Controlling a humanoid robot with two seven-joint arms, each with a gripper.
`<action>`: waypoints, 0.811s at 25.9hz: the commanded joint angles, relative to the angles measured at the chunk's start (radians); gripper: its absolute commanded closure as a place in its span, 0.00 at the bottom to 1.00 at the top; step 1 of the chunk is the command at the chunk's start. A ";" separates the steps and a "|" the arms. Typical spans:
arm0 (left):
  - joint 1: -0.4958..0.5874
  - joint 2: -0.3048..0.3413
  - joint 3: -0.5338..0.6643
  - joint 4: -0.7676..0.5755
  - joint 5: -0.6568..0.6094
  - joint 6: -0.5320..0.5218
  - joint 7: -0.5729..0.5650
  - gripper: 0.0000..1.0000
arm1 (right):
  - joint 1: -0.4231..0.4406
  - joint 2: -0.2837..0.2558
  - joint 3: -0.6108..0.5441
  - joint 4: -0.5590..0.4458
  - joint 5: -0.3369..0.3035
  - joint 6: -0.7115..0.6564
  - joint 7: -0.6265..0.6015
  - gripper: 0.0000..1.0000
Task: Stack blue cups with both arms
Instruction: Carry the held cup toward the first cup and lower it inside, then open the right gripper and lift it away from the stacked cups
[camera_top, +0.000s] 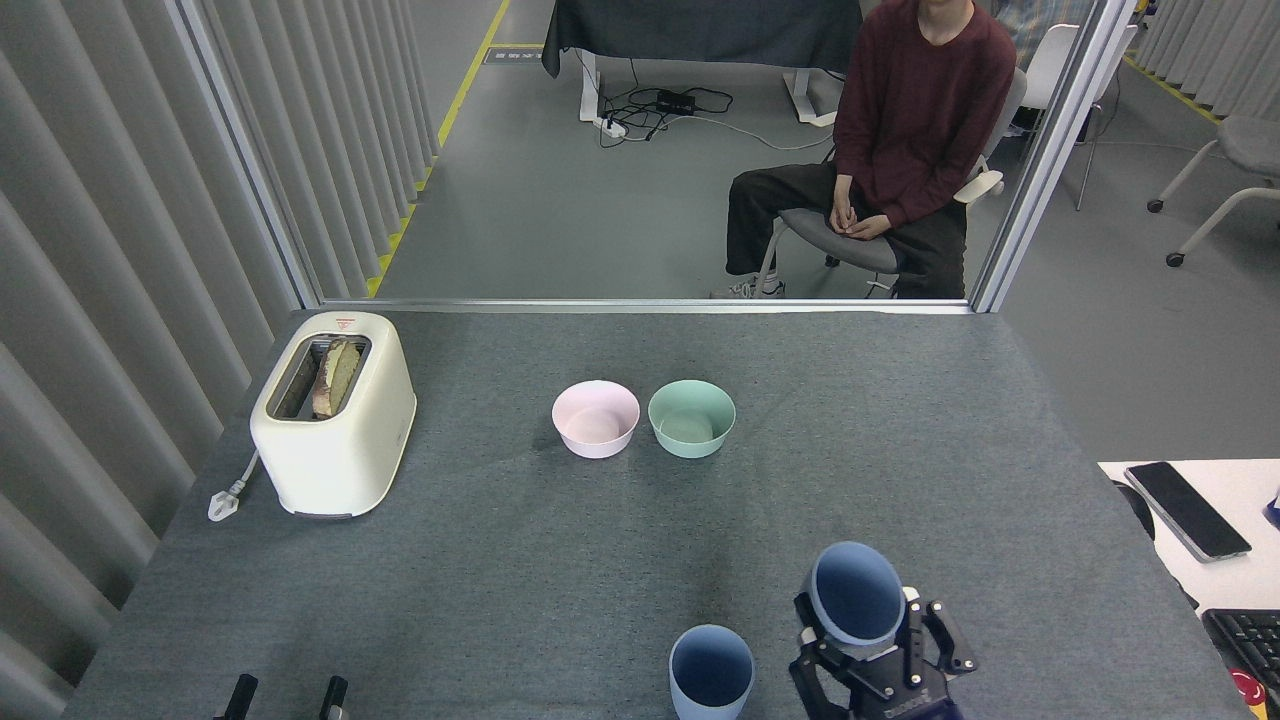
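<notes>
- 1 blue cup (855, 592) is held off the counter (500, 560) in the right gripper (872, 655), its open mouth facing up toward the camera, near the counter's front edge and right of centre.
- The right gripper's 2 black fingers (815, 630) are closed around this cup's lower body, 1 on each side; the cup's base is hidden behind them.
- The second blue cup (711, 670) stands upright on the counter just left of the held one, at the front edge, mouth up and empty; the 2 cups are close together but not touching.
- The left gripper (285, 697) shows only as 2 dark fingertips at the bottom left edge, set apart with bare counter between them, holding nothing.
- Farther back, near the middle of the counter, a pink bowl (595, 418) and a green bowl (691, 418) sit side by side, the pink one on the left.
- At the far left stands a cream toaster (333, 412) with a slice of bread (335, 375) in its slot; its white plug (222, 503) lies on the counter beside it.
- Beyond the counter a person (890, 150) in a dark red top sits on a chair with hands clasped.
- At the right edge, a phone (1187, 510) lies on a separate white surface.
</notes>
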 joint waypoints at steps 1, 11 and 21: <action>0.000 -0.001 0.000 -0.001 0.000 0.000 0.000 0.01 | 0.010 0.101 0.071 -0.033 0.105 -0.015 0.015 0.50; 0.000 -0.001 0.000 -0.007 0.000 0.001 0.001 0.01 | 0.034 0.165 0.142 -0.048 0.198 -0.033 0.021 0.47; 0.000 -0.001 0.000 -0.007 -0.002 0.001 0.003 0.01 | 0.063 0.142 0.090 -0.044 0.184 -0.035 0.042 0.43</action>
